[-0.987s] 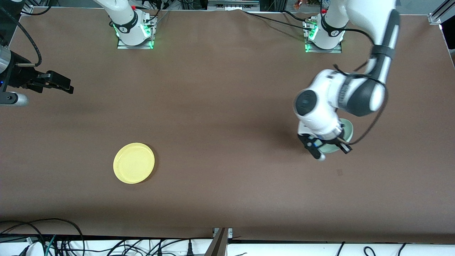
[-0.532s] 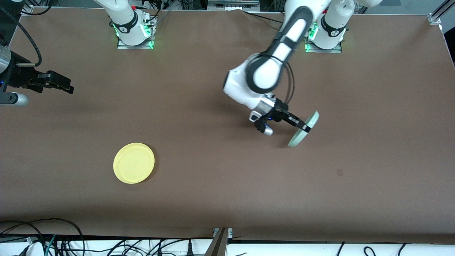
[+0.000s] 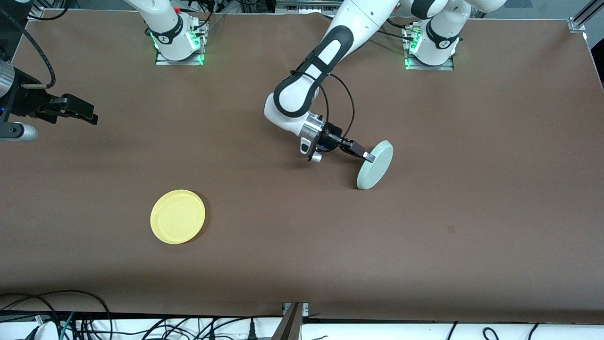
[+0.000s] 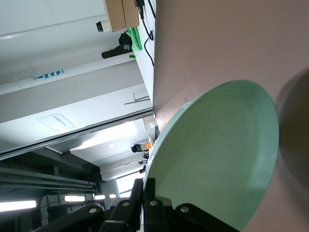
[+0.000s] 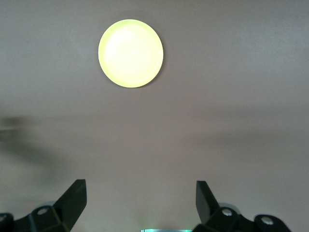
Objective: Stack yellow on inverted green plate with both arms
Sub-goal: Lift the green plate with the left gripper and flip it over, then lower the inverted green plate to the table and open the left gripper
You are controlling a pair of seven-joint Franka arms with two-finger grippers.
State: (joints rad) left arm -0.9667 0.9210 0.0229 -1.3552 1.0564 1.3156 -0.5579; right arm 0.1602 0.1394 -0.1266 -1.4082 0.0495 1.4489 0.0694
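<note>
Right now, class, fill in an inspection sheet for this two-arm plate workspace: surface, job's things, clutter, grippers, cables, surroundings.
Surface: brown table, bare between the plates.
Job's things: yellow plate flat on the table, toward the right arm's end; green plate held tilted on edge above mid-table.
Clutter: nothing seen.
Grippers: left gripper shut on the green plate's rim; right gripper open, waiting above the table's edge.
Cables: loose black leads below the table's near edge.
Surroundings: ceiling lights in the left wrist view.
</note>
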